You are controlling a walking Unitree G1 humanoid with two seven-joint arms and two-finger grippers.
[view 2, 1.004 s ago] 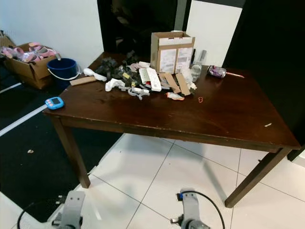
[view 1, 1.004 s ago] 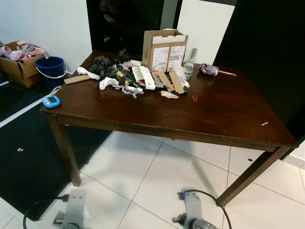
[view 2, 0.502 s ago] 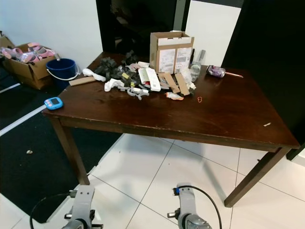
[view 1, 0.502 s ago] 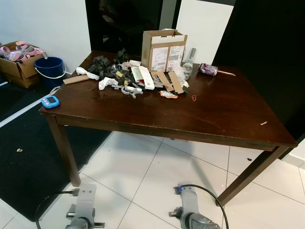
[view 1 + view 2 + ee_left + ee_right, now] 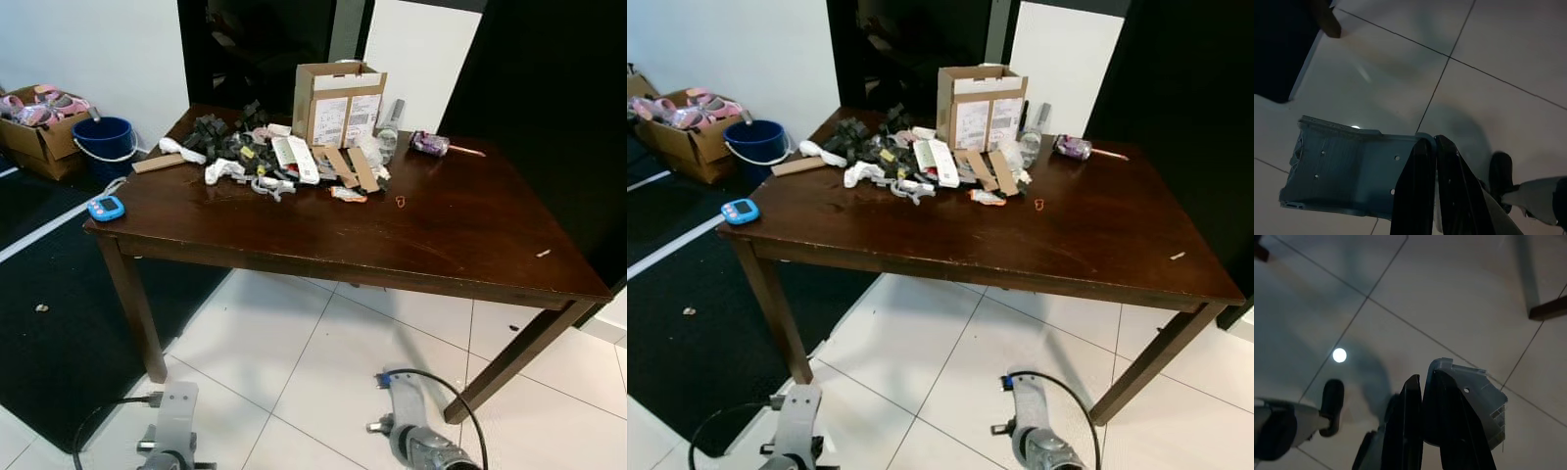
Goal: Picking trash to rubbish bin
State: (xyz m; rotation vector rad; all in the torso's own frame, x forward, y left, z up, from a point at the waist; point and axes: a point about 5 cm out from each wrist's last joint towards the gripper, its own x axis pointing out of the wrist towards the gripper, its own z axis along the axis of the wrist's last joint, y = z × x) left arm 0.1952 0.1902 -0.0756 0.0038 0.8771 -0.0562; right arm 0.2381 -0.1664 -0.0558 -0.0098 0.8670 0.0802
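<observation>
Table: a dark wooden table [image 5: 431, 230] stands on a white tiled floor [image 5: 294, 362], in front of the robot.
Trash: a heap of trash [image 5: 265, 157] lies near the far edge of the table, closer to its far left corner; it holds black pieces, white pieces and brown cardboard strips.
Cardboard box: an open box [image 5: 338, 101] stands upright at the far edge, just behind the heap.
Can: a purple can [image 5: 428, 143] lies near the far right corner.
Blue device: a small blue device [image 5: 105, 207] lies at the near left corner of the table.
Bucket: a blue bucket [image 5: 103, 139] stands on the floor beyond the table's left side, beside a cardboard box of pink things [image 5: 37, 117].
Left hand: the left hand [image 5: 1431, 147] hangs low over the floor tiles, below the near edge of the table; its two black fingers lie together, with nothing between them.
Right hand: the right hand [image 5: 1421, 384] also hangs low over the tiles, fingers slightly apart and empty.
</observation>
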